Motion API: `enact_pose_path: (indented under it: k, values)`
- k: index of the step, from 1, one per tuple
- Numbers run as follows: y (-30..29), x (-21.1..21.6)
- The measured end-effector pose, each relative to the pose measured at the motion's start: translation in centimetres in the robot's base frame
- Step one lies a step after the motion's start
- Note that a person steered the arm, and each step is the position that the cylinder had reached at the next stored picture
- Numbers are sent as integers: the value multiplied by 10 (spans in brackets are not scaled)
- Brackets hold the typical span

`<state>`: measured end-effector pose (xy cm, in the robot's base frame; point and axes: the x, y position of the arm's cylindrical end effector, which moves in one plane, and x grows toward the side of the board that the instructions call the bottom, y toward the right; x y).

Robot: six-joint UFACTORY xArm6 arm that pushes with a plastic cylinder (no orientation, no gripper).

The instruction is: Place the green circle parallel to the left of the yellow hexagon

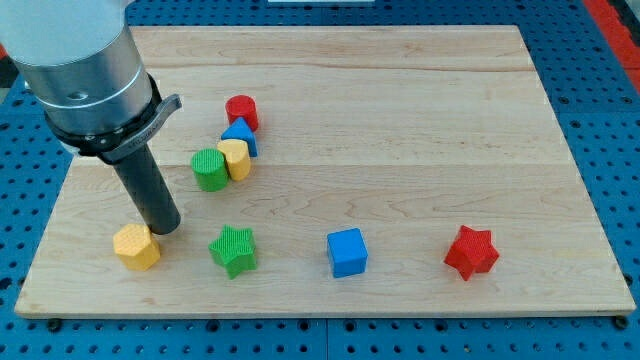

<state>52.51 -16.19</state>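
Observation:
The green circle sits left of centre on the wooden board, touching a yellow block on its right. The yellow hexagon lies near the board's lower left. My tip rests just up and right of the yellow hexagon, close to it or touching it, and well below and left of the green circle. The rod rises to the grey arm at the view's top left.
A blue triangle and a red cylinder stand above the yellow block. A green star, a blue cube and a red star lie along the board's lower part. Blue pegboard surrounds the board.

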Motion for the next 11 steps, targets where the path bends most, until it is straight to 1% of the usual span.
enact_pose_path:
  k: [1,2,4,6,8,9,10,11]
  values:
    - [57,-26]
    - [92,-46]
    - [23,-83]
    - [-1,-77]
    - [-52,-51]
    - [-57,-67]
    - [-74,-57]
    - [-82,-33]
